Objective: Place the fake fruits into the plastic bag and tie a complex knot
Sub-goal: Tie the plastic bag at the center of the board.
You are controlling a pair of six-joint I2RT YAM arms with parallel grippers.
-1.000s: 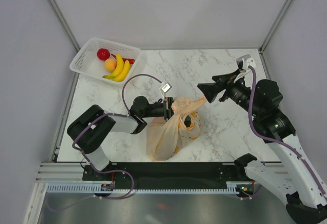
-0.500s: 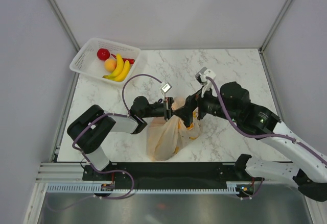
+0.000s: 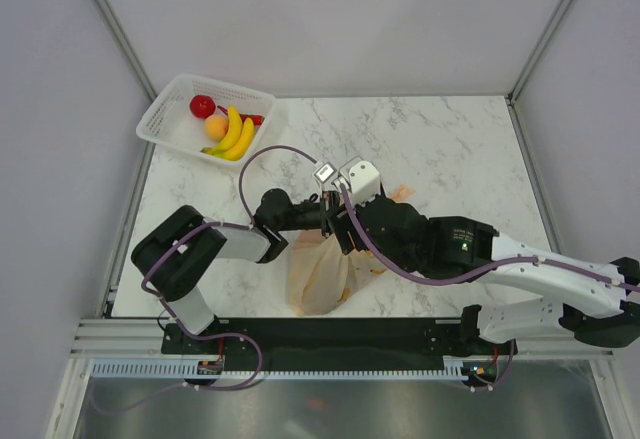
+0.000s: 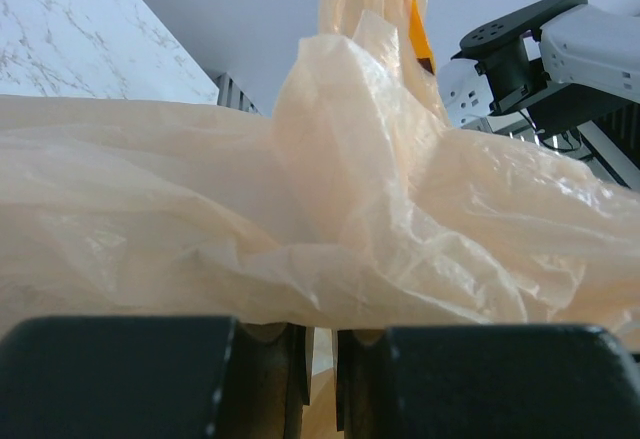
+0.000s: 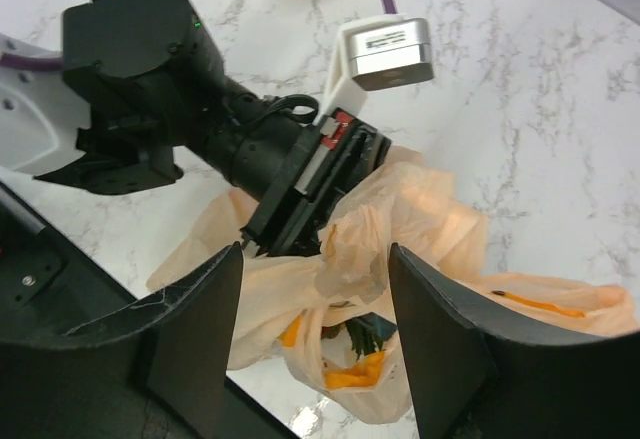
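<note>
Plastic bag (image 3: 318,271) lies slumped on the marble table (image 3: 450,149), well apart from the white basket (image 3: 168,117) and nearer the arm bases than the basket is. And the left gripper (image 4: 320,349) has it! Its jaws are pinched together on a fold of film at the bag's neck, on the basket-facing side. The right gripper (image 5: 315,249) hangs just above the bunched top with its jaws spread wide, holding nothing.

An orange-yellow piece (image 5: 350,371) shows inside the bag's mouth, while the red apple (image 3: 202,106), bananas (image 3: 236,131), peach (image 3: 215,126) and a red chili (image 3: 256,119) sit in the basket. One handle strip (image 5: 560,304) trails flat on the side away from the basket. Whether any twist has formed at the neck cannot be told.

This film looks thin, soft and slick, nearly weightless itself, with only the fruit inside anchoring it. It would likely crumple and slide under a loose pinch and stretch under a hard tug. The best hold seems to be the gathered neck or a handle strip, where layers stack up, not the belly.
</note>
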